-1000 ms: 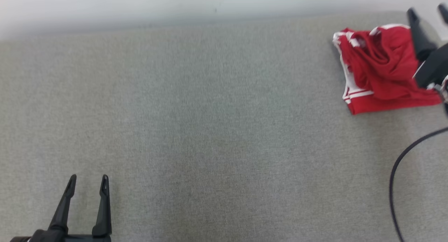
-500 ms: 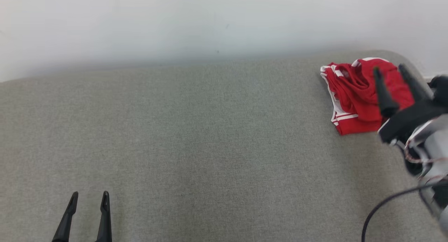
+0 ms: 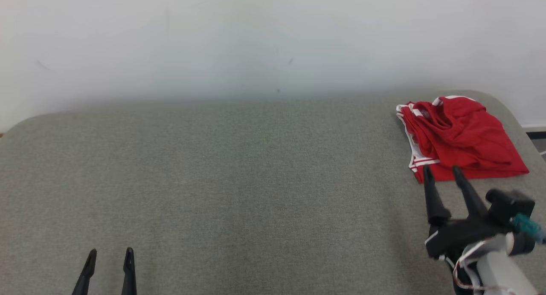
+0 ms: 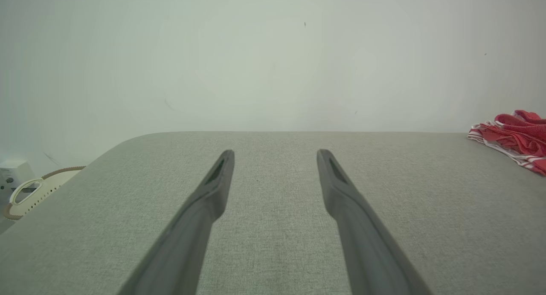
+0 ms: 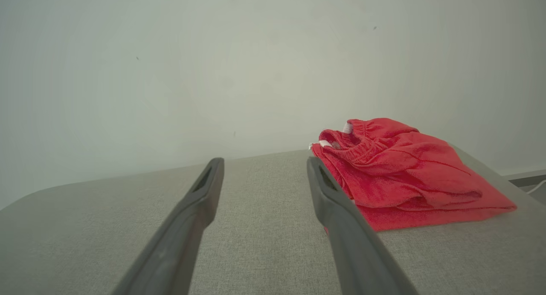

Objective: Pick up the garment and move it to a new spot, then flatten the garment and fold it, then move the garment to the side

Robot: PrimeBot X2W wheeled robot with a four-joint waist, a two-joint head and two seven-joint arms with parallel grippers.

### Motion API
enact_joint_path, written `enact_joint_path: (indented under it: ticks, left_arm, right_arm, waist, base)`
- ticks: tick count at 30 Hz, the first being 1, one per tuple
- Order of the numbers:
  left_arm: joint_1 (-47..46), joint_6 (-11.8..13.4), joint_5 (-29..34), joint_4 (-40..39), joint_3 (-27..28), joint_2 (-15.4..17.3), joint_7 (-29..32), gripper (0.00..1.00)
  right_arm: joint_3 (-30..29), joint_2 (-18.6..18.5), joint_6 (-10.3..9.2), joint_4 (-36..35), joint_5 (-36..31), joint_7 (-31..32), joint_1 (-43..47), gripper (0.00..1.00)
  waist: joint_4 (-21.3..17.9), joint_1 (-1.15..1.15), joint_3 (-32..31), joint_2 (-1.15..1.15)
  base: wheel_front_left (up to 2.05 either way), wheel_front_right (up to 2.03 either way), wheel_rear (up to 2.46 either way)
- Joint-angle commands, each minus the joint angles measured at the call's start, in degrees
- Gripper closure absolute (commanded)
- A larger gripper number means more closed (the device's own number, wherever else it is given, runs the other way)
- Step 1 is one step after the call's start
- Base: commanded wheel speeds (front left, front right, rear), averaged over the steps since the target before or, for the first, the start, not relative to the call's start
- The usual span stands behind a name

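While a rumpled red garment [image 3: 463,137] with white trim lies at the upper right of the frame on a grey counter [image 3: 256,180], the right claw [image 3: 441,168] sits just below it, fingers spread, holding nothing. At lower left, the left claw [image 3: 110,251] is likewise released and empty.

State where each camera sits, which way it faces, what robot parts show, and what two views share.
Head view: on the head, facing down over the grey fabric table; shows left end effector and right end effector.
Left wrist view: on that wrist, facing along its fingers to the white wall.
Right wrist view: on that wrist, facing along its fingers at the red white-trimmed cloth garment.
All views share the garment, table and wall.
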Motion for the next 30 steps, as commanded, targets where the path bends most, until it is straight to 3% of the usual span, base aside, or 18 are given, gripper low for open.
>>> enact_joint_path:
  ticks: [1,13,18,30]
  left_arm:
    - [0.86,0.05,0.04,0.23,0.17,-0.12,-0.27,0.00]
    - [1.94,0.40,-0.22,1.51,-0.01,-0.66,-0.27,0.00]
    - [2.38,0.53,0.32,2.25,-0.24,-0.75,-0.26,0.00]
    - [2.28,-0.51,0.24,4.54,-0.69,-0.14,-0.27,0.00]
  right_arm:
    - [-0.80,0.67,-0.04,-1.03,-1.39,-0.21,1.72,0.00]
    - [-8.02,7.66,-0.04,-8.91,-12.99,0.40,13.21,0.00]
    - [-8.25,9.74,-0.04,-11.18,-16.52,1.47,16.17,0.00]
    - [-7.21,11.39,-0.04,-13.44,-17.38,3.10,18.45,0.00]
  waist:
    - [0.58,0.01,-0.68,0.00]
    - [1.22,0.01,-2.46,0.00]
    - [1.07,0.01,-2.90,0.00]
    - [0.66,0.01,-4.11,0.00]
  base:
    - [0.00,0.00,0.00]
    - [0.00,0.00,0.00]
    - [0.00,0.00,0.00]
    - [0.00,0.00,0.00]
